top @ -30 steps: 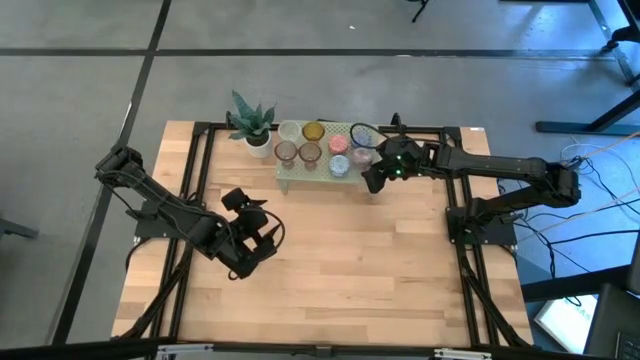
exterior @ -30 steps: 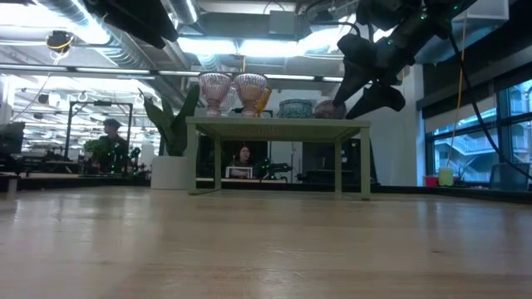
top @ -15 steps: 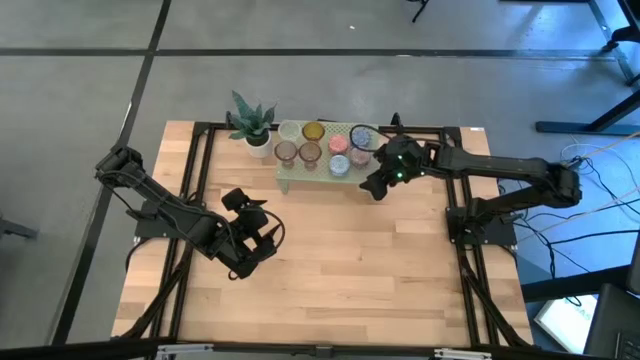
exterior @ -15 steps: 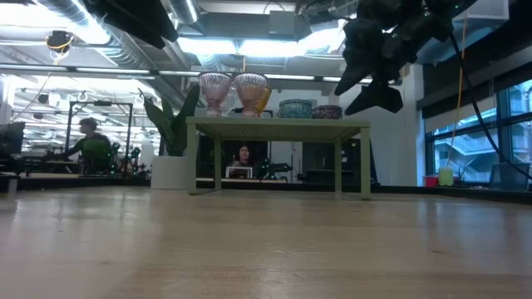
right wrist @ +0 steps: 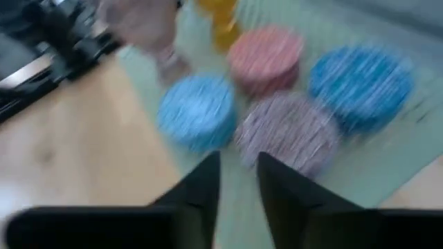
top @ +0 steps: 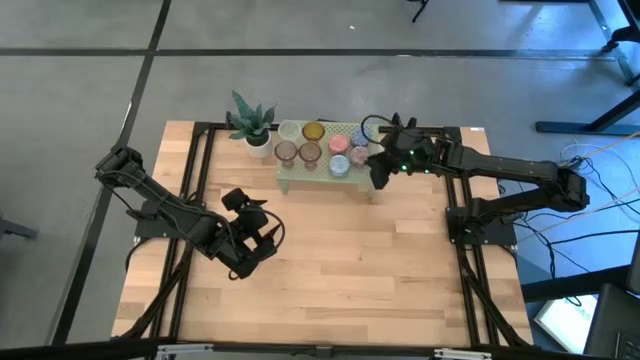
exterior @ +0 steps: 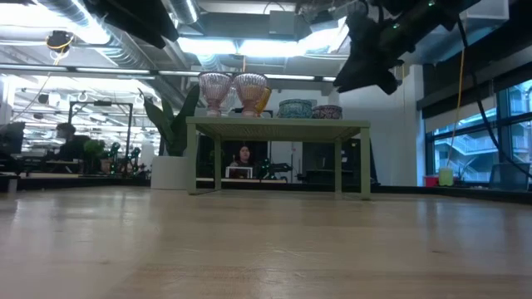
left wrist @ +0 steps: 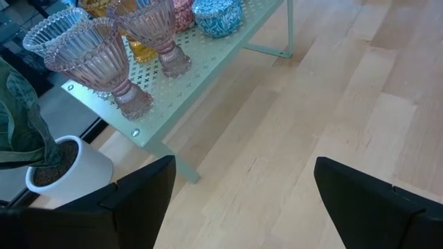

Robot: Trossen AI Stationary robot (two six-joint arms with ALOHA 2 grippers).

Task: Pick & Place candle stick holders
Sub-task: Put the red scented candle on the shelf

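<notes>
Several small glass candle stick holders stand on their bases on the pale green perforated stand [top: 300, 176] at the table's far side. Among them are an amber one [top: 313, 131], a pink one [top: 338, 145], a light blue one [right wrist: 197, 111], a blue one [right wrist: 360, 76] and a mauve one [right wrist: 287, 135]. My right gripper [top: 378, 170] hovers above the stand's right end, its fingers [right wrist: 208, 183] drawn nearly together and empty. My left gripper [top: 262, 238] is open and empty over the table's left middle, with the ribbed pink goblets [left wrist: 104, 66] ahead of it.
A potted spiky green plant [top: 252, 125] in a white pot stands just left of the stand. The stand's legs [exterior: 363, 162] raise it above the table. Bare wooden table [top: 350, 270] lies between the stand and the near edge. People sit in the room beyond [exterior: 243, 156].
My right gripper has let go of the mauve holder at the stand's right end and risen above it, and its fingers have drawn together. The mauve holder stays standing on the stand.
</notes>
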